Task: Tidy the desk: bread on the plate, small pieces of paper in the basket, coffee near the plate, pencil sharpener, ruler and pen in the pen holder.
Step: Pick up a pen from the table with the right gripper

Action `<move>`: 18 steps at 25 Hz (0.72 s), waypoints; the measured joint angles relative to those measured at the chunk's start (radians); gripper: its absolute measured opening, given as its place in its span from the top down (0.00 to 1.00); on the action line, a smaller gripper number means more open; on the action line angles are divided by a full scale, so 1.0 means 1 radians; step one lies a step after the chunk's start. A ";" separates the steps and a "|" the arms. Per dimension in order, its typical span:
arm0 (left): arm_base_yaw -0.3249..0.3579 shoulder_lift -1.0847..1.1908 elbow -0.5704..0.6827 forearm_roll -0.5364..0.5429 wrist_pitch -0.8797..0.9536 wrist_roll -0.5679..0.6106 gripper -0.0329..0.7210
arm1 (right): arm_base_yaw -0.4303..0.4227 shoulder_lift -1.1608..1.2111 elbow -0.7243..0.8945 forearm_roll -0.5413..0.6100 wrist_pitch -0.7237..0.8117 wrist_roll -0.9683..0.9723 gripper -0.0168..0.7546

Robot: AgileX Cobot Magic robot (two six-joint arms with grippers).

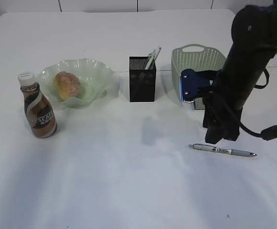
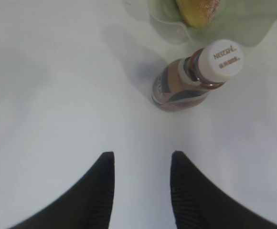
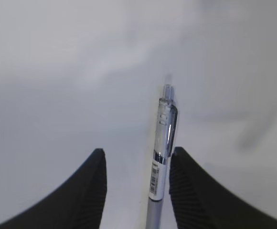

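The slim silver click pen (image 1: 223, 150) lies flat on the white counter (image 1: 129, 181) toward its right edge, long axis running left to right. The right gripper (image 3: 137, 191) hangs just over it, partly open. In its wrist view the barrel runs between the fingers, close beside one and along the gap rather than across it. The left gripper (image 2: 142, 191), also partly open and empty, hovers far off by the brown coffee bottle (image 2: 196, 78).
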 joint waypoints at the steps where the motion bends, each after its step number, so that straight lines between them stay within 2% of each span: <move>1: 0.000 0.000 0.000 -0.001 0.000 0.002 0.59 | -0.002 0.022 0.000 0.000 -0.014 -0.002 0.52; 6: 0.000 0.000 0.000 -0.003 0.000 0.004 0.59 | -0.011 0.056 -0.002 0.000 -0.031 -0.014 0.52; 12: 0.000 0.000 0.000 -0.005 0.000 0.004 0.59 | -0.077 0.090 -0.003 0.015 -0.047 -0.045 0.52; 18: 0.000 0.000 0.009 -0.007 -0.002 0.006 0.59 | -0.079 0.124 -0.003 0.041 -0.062 -0.055 0.52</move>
